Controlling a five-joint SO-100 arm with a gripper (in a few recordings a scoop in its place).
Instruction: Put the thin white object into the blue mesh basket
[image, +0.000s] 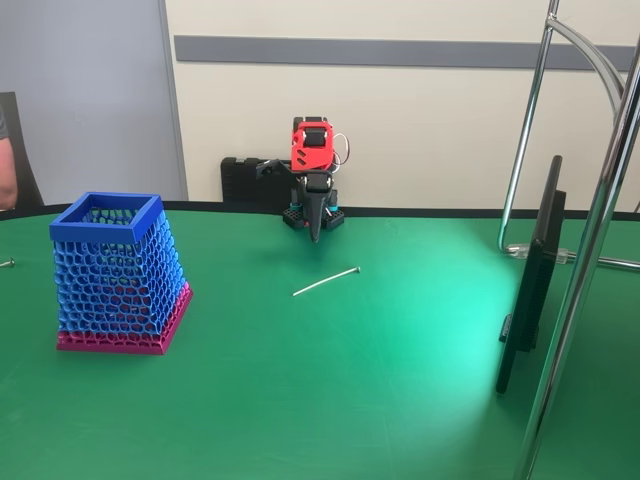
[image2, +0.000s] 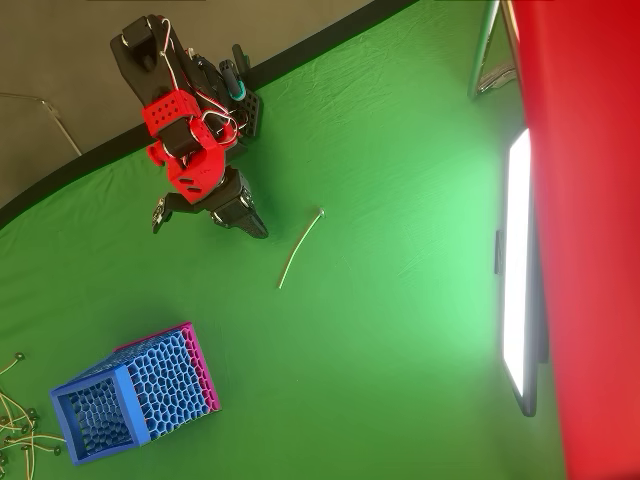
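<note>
White stick (image: 326, 281) on table, basket (image: 118, 275) apart

We see the thin white object (image2: 300, 247) lying flat on the green table (image2: 400, 300), well apart from the blue mesh basket (image2: 135, 393) near the table's lower left corner. The gripper (image2: 255, 228), fingers together, points at the stick from beside the black table edge.

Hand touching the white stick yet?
Apart. Overhead view shows bare green cloth between the hand and the thin white stick; the fixed view agrees.
</note>
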